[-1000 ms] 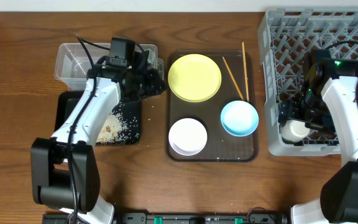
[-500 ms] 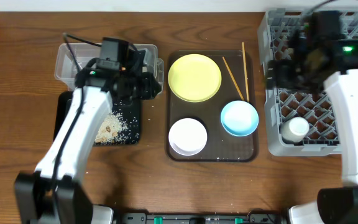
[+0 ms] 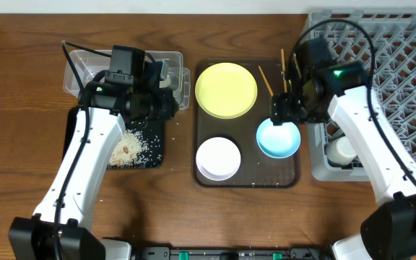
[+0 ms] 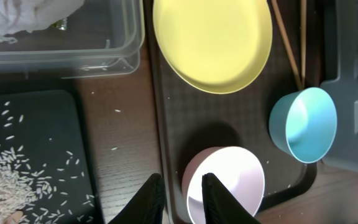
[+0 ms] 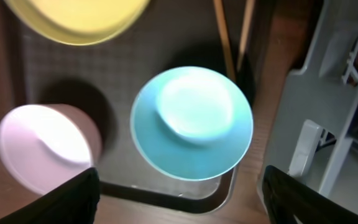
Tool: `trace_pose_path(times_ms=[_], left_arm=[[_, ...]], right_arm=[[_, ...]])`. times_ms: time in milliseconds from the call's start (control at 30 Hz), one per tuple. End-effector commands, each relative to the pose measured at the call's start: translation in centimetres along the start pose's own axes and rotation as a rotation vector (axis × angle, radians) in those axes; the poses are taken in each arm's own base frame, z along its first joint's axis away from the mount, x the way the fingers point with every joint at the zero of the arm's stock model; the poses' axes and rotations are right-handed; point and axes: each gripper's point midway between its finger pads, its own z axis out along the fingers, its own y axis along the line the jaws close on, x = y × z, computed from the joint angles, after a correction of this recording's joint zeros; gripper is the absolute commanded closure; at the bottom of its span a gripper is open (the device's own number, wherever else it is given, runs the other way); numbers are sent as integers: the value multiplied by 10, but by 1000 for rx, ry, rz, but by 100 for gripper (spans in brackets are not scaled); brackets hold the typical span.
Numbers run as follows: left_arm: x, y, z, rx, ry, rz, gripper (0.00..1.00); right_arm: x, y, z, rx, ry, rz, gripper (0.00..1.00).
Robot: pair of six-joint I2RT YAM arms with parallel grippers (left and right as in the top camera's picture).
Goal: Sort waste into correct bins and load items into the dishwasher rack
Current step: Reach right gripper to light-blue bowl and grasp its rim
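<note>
A pale yellow plate (image 3: 226,89), a white bowl (image 3: 218,158), a light blue bowl (image 3: 278,137) and chopsticks (image 3: 271,81) lie on a dark brown serving tray (image 3: 248,179). My right gripper (image 3: 287,112) hangs wide open and empty over the blue bowl (image 5: 191,121); in its wrist view (image 5: 179,183) the fingers straddle the bowl's near rim. My left gripper (image 3: 166,101) hovers between the clear tub (image 3: 81,68) and the serving tray, jaws (image 4: 184,198) slightly apart and empty. A white scrap (image 4: 23,18) lies in the tub. Rice (image 3: 132,144) lies on the black tray (image 3: 154,155). A white cup (image 3: 341,149) sits in the grey rack (image 3: 388,43).
The rack's near-left wall (image 5: 303,112) stands close to the right of the blue bowl. The left arm hides part of the tub and the black tray. Stray rice grains (image 4: 114,148) lie on the wood between the black tray and the serving tray.
My right arm has swung left out of the rack to above the blue bowl, leaving the white cup in the rack. My left arm has lifted a little near the tub.
</note>
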Motion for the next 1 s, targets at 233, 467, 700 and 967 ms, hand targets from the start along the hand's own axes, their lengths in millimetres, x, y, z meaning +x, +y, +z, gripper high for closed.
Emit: trace_pose_path(times_ms=[233, 467, 700, 967], left_arm=[[-4, 6, 0, -47, -10, 24, 68], [-5, 9, 0, -62, -16, 25, 58], [-5, 9, 0, -62, -16, 25, 49], [-4, 9, 0, -63, -12, 24, 30]], right_arm=[[3, -30, 44, 146, -42, 14, 37], [-3, -41, 71, 187, -91, 14, 42], [5, -48, 106, 214, -22, 14, 46], [17, -53, 130, 231, 52, 14, 67]])
